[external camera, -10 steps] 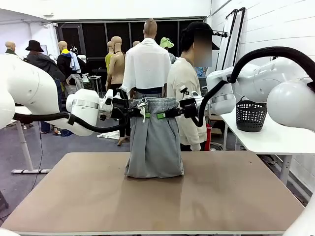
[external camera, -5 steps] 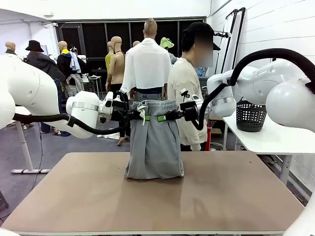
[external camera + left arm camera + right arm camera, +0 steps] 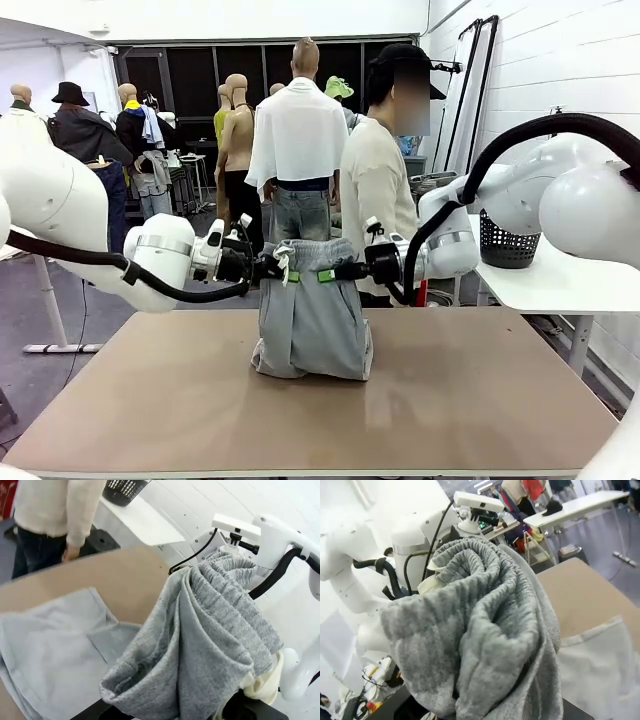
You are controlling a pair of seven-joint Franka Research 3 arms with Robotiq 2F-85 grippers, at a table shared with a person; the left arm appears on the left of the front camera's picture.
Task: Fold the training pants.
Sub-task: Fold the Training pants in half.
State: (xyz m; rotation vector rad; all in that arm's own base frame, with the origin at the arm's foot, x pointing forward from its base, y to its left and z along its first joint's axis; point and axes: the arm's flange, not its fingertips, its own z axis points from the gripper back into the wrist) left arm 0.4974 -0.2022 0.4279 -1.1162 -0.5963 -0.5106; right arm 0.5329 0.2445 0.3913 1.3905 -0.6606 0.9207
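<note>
- Training pants (image 3: 312, 310) held up by the waistband over the middle of the brown surface (image 3: 480, 400), nearer its far edge; lower part bunched and resting on the surface.
- Left end effector (image 3: 283, 273) clenched on the waistband's left end; green pad visible against the grey cloth.
- Right end effector (image 3: 328, 273) clenched on the waistband's right end, the two facing each other with the waistband gathered between them.
- White drawstring (image 3: 282, 262) hangs at the left end of the waistband, beside the left grip.
- Left wrist view: grey folds (image 3: 210, 645) bunched close to the camera, legs spread flat on the surface below.
- Right wrist view: ribbed waistband (image 3: 470, 630) rolled thick in front of the lens.
- Person (image 3: 378, 190) in a cream top stands just beyond the far edge, behind the pants.
- Black basket (image 3: 510, 238) on a white side table to the right.
</note>
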